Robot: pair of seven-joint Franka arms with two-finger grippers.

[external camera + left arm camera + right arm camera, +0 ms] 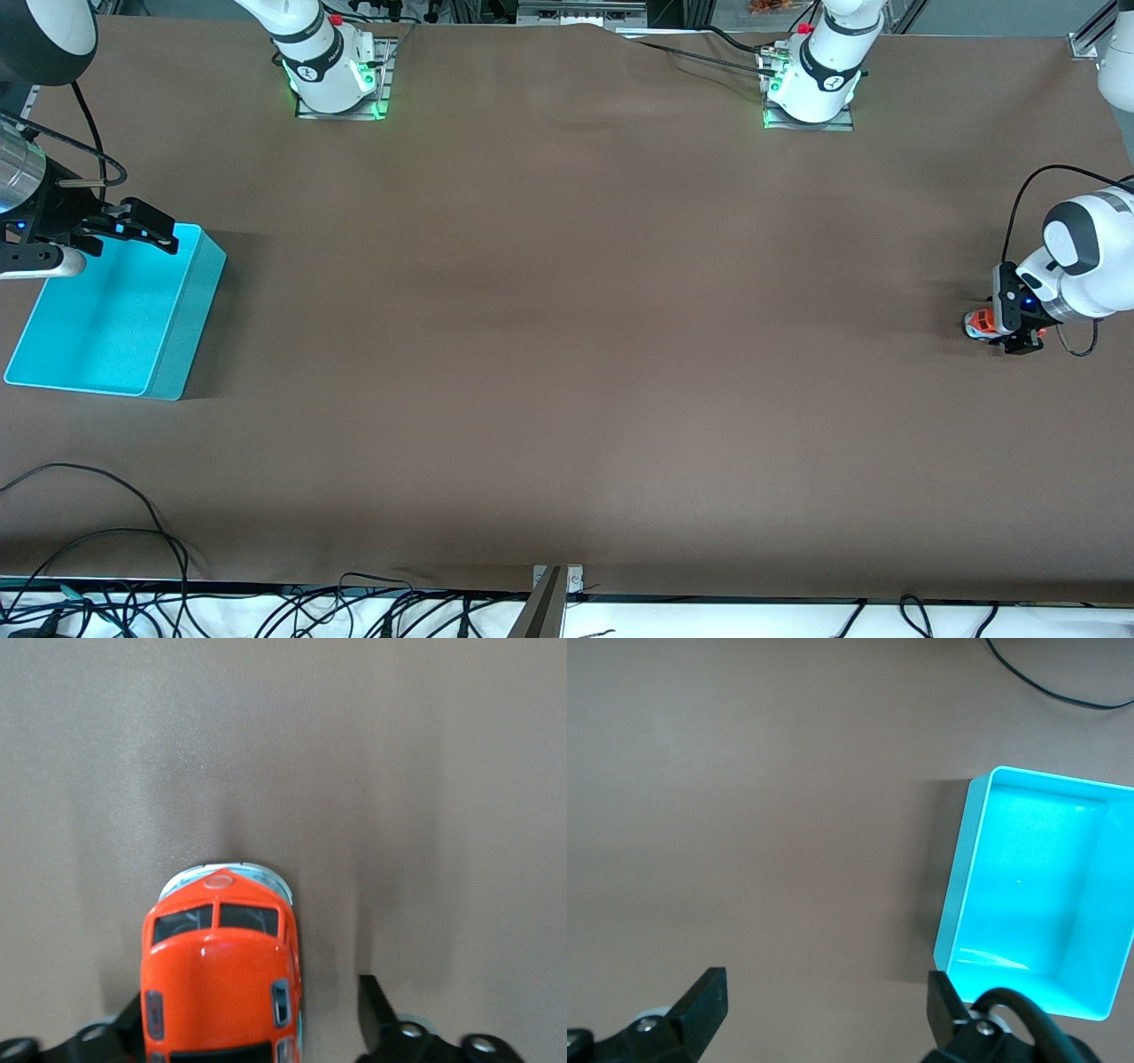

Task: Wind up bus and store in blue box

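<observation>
Bus (221, 979) on the brown table (567, 354), at the left arm's end, well apart from the box (124, 310). Sits upright on its wheels, orange-red body and dark windscreen up. Left gripper (252, 1028) low around the bus, jaws wide: one finger (115, 1036) touching one flank, the other finger (381, 1019) clear of the body with bare cloth showing between. No squeeze visible.

Box at the right arm's end, open side up, cyan walls bare inside. Right gripper (133, 226) up over the box's rim, jaws spread wide, nothing between them; waiting.
</observation>
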